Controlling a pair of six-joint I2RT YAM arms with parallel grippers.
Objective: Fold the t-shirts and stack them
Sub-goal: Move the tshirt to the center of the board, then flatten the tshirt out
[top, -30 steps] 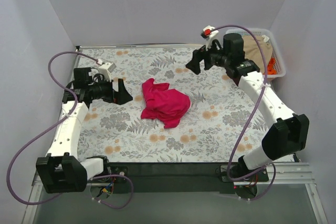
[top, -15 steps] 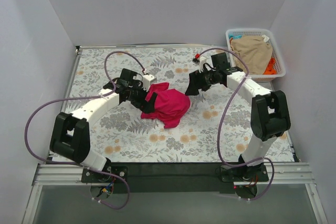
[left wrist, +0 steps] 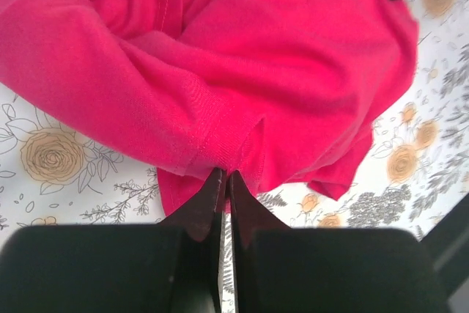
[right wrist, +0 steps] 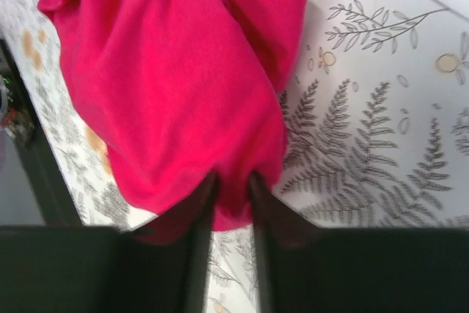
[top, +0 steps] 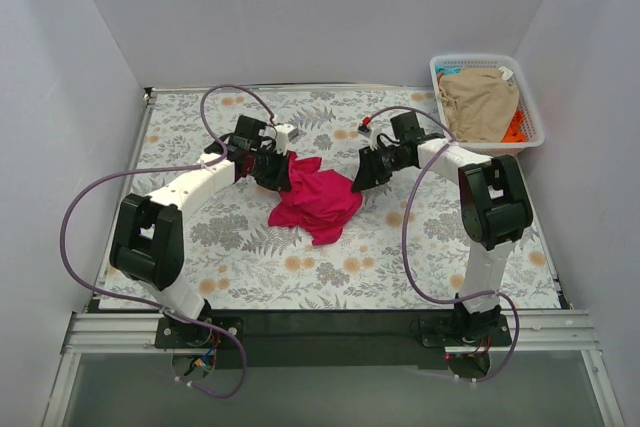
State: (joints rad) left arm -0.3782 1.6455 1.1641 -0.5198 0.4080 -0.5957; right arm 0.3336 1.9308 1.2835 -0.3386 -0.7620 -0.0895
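The crimson-pink t-shirt (top: 315,202) is seen crumpled in a loose heap near the middle of the table (top: 420,247), a little to the left of centre. It is judged to be light, soft and limp: no shape will be kept once it is lifted, and it will sag and drag between any two points by which it is held. A sound hold is best taken at a stitched edge, since a hem or sleeve cuff is thicker and less likely to slip than a single layer.

Its ribbed hem (left wrist: 220,155) is pinched at the far left edge of the heap by the left gripper (left wrist: 223,177), whose fingers are pressed together with almost no gap. At the right edge a bulging fold (right wrist: 227,196) is being taken by the right gripper (right wrist: 231,181); its fingers are drawn narrow on either side of the cloth, though whether they are clamped on it, and how firmly, cannot be told.

One shirt is counted on the table. One tan t-shirt (top: 480,102) is seen piled in the single white basket (top: 470,59) at the far right corner, well apart from the heap. Beside it a patch of orange cloth (top: 516,127) is shown; how many garments it makes up cannot be told. Two arms are counted, both reaching to the one shirt
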